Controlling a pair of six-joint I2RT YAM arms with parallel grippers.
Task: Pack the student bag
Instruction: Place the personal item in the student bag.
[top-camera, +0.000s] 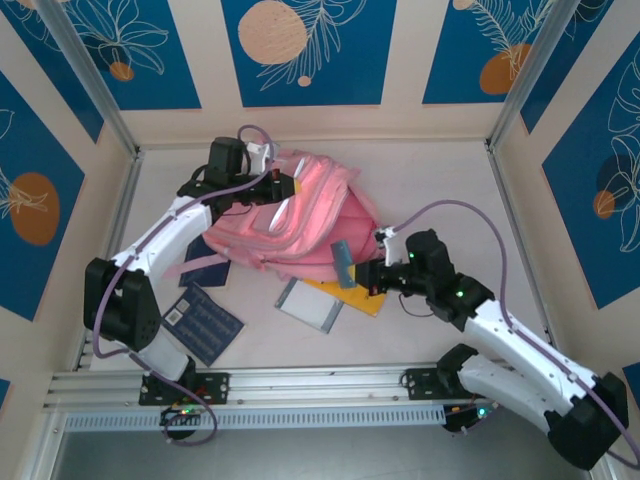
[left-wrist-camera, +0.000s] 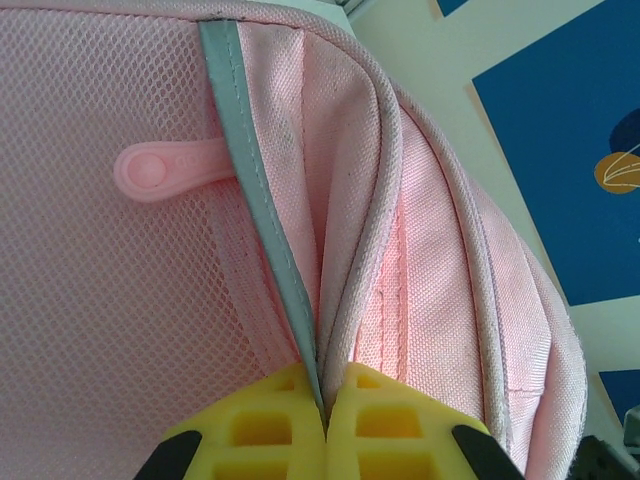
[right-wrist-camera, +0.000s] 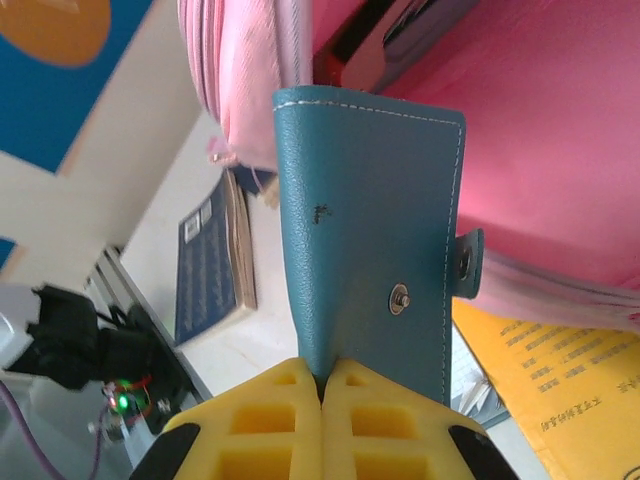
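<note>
Feeding a teal snap wallet (right-wrist-camera: 370, 230) toward the mouth of the student bag (top-camera: 300, 225), by the look of things. Found at table centre, a little toward twelve o'clock: pink, slumped, mouth seemingly facing five o'clock. Pinched at the wallet's near edge by the right gripper (right-wrist-camera: 322, 385), yellow pads clenched on the leather, far edge right at the dark gap between the pink layers. Clamped likewise by the left gripper (left-wrist-camera: 325, 405) on the bag's grey-trimmed rim (left-wrist-camera: 250, 190), at the bag's ten o'clock side, just beside a pink zip pull (left-wrist-camera: 165, 170).

To do this well: lift that rim up and toward ten o'clock to spread the mouth. Slide the wallet in flat, heading eleven o'clock, with the snap tab turned clear of the rim. Let go only once well inside. Avoid dragging the yellow booklet (top-camera: 355, 298) at five o'clock, partly tucked under the bag.
</note>
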